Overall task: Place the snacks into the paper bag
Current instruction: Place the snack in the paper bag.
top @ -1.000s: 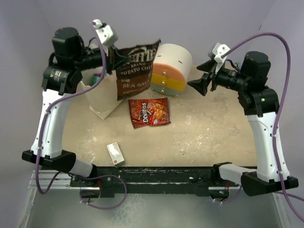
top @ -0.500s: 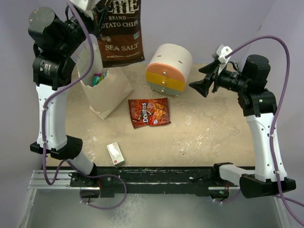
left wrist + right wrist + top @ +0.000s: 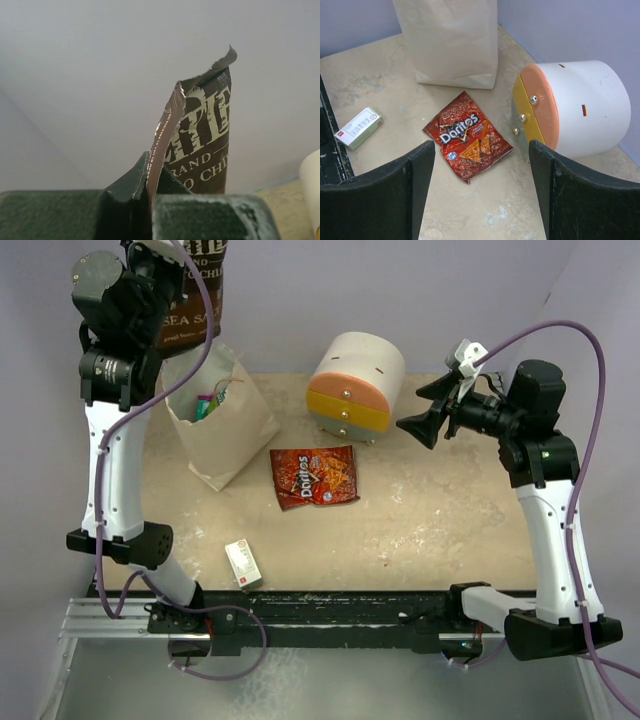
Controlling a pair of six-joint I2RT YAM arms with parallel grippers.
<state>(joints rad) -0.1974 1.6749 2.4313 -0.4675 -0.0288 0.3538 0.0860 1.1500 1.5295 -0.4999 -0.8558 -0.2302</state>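
My left gripper [image 3: 152, 175] is shut on the left edge of a dark brown potato chip bag [image 3: 207, 135]. In the top view that chip bag [image 3: 190, 300] hangs high at the upper left, just above the open mouth of the cream paper bag [image 3: 225, 435]. Small green and pink packets [image 3: 208, 402] show inside the paper bag. A red-brown Doritos bag [image 3: 313, 477] lies flat on the table, right of the paper bag. My right gripper [image 3: 425, 420] hovers open at the right, apart from everything. In the right wrist view the Doritos bag [image 3: 467, 137] lies below its open fingers.
A round white, orange and yellow drawer unit [image 3: 355, 385] stands behind the Doritos bag, close to my right gripper. A small white box [image 3: 243, 563] lies near the front edge. The paper bag [image 3: 452, 40] stands upright against the back left.
My left arm has lifted the dark chip bag up and to the left, from beside the drawer unit to above the paper bag. The right gripper has opened slightly wider.
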